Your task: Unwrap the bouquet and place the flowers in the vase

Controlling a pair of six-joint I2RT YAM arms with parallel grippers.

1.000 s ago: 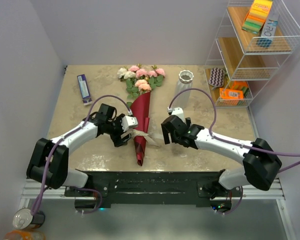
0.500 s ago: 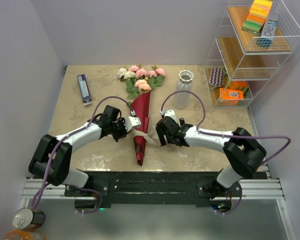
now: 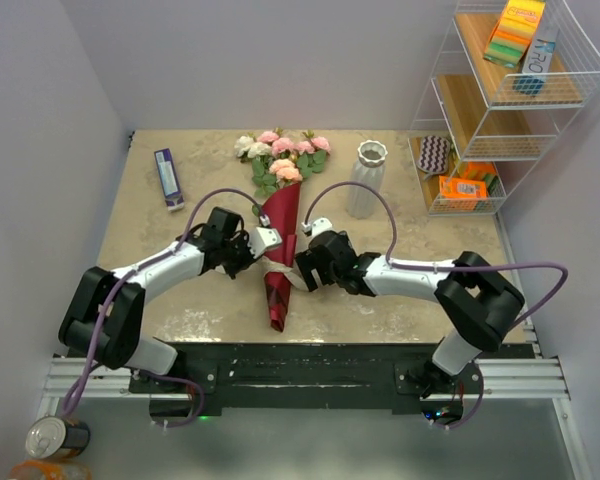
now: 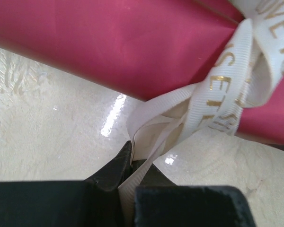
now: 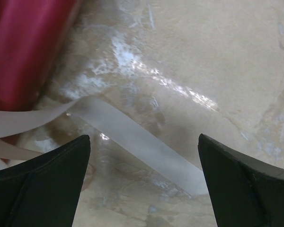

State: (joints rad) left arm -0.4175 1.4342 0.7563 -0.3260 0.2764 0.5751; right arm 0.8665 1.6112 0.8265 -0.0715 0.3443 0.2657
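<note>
One bouquet (image 3: 280,240) lies on the bench (image 3: 460,235): dark red cone, pink and cream roses (image 3: 283,150), perhaps eight, near one white vase (image 3: 368,178). My left end effector (image 4: 132,172) is clenched on a ribbon (image 4: 227,94) tail. My right end effector (image 5: 143,142) gapes, released, over another.

table (image 3: 460,235): beige marble | on it: bouquet (image 3: 283,225), vase (image 3: 367,180), blue box (image 3: 168,178)

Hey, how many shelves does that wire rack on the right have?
3. Top shelf, with bright packs; middle shelf, bare; bottom shelf, with a striped sponge and orange packs. Any higher shelf would be out of frame.
</note>
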